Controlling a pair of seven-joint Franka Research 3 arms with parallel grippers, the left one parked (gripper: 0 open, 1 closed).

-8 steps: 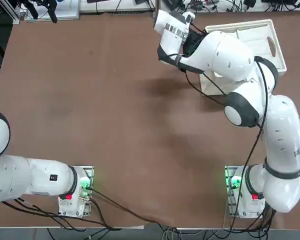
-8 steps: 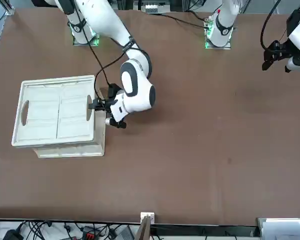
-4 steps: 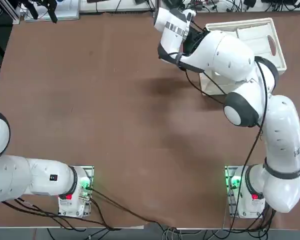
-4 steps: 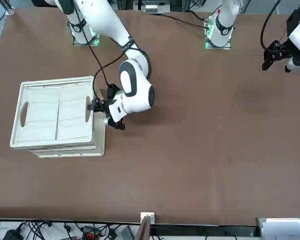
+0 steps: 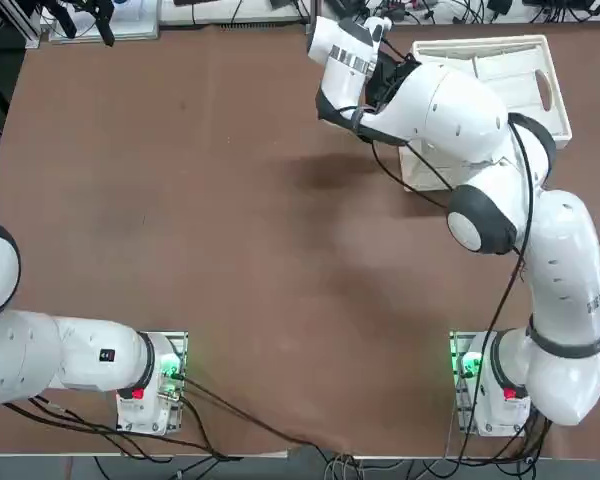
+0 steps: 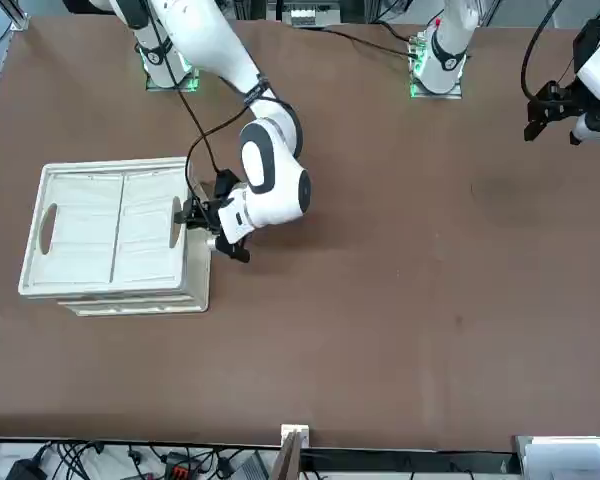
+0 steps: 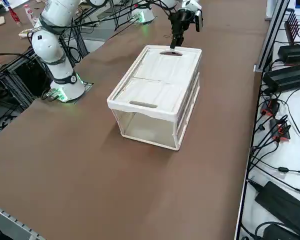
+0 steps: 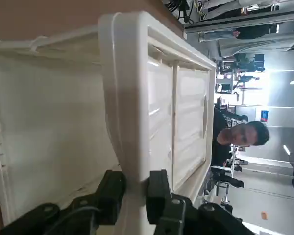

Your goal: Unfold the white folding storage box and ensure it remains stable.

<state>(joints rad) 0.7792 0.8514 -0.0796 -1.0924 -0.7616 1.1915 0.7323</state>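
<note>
1. I see the white folding storage box (image 6: 115,238) at the left of the front view, standing raised on the brown counter (image 6: 400,300) with its walls up beneath the top frame.
2. In the top view the box (image 5: 520,70) sits in the upper right corner, partly hidden by my right arm (image 5: 450,110).
3. From the right side view, the box (image 7: 157,95) stands in the middle of the frame; its near end wall looks translucent and the top shows two flat panels with an oval handle hole at each end.
4. My right gripper (image 6: 195,216) is at the box's rim, on the short edge nearest the middle of the counter.
5. On the wrist camera, the right gripper (image 8: 131,188) has its jaws clenched on the thick smooth rim, one finger on each side of it.
6. A person (image 8: 235,137) shows in the room beyond the box on the wrist camera.
</note>
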